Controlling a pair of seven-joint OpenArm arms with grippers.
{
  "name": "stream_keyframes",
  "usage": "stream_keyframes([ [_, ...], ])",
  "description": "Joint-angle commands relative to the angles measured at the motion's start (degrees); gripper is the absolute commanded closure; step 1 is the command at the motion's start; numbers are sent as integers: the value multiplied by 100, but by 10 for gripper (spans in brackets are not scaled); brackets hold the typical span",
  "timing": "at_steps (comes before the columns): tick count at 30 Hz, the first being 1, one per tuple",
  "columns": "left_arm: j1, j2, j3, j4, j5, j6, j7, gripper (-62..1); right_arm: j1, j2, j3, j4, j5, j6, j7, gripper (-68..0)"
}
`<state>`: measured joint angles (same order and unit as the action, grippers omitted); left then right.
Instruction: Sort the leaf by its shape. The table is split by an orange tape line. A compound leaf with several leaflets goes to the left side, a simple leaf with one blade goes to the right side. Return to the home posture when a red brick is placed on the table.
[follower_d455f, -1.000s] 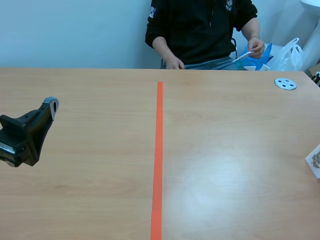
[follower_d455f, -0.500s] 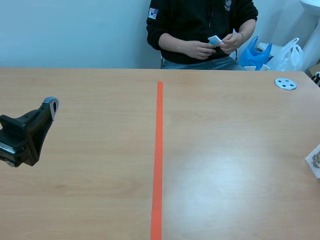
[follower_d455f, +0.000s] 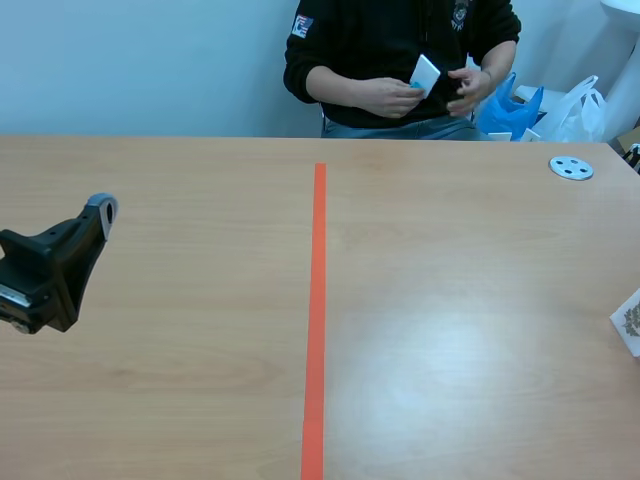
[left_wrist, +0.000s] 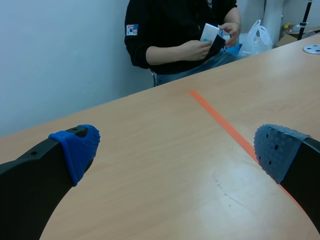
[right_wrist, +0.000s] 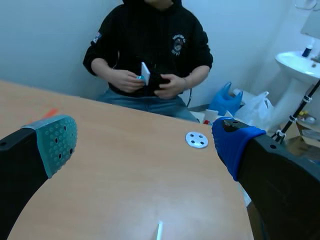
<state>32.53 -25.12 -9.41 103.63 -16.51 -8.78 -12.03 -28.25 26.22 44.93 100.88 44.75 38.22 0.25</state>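
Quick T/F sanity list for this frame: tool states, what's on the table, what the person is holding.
1. A leaf lies on the wooden table. False: no leaf shows on it.
2. The left tool and the right tool are both open. True.
3. A red brick sits on the table. False: none is in view.
4. The person's hand holds a small white card. True.
5. The round grey disc with holes lies left of the orange tape line. False: it lies on the right side, near the table's far edge.
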Motion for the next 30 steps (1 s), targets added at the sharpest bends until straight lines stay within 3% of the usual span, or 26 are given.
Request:
stream_keyframes([
  [1,13,-50,-37,96,-39,7,-83,-623,63,74,37,22,-4,-4,15,-552],
  [12,13,-50,-37,96,-39,9,-103,-623,79,74,17,22,-297,-317,7,-552],
  [21,13,-48,-37,101,-46,66,-107,-623,79,76,-350,22,-776,-463,13,-552],
  [26,13,-48,-219,105,-367,72,-107,-623,79,79,-535,33,-1119,-726,33,-552],
  [30,13,-48,-354,105,-389,72,-105,-623,79,81,-564,35,-1185,-833,57,-552],
])
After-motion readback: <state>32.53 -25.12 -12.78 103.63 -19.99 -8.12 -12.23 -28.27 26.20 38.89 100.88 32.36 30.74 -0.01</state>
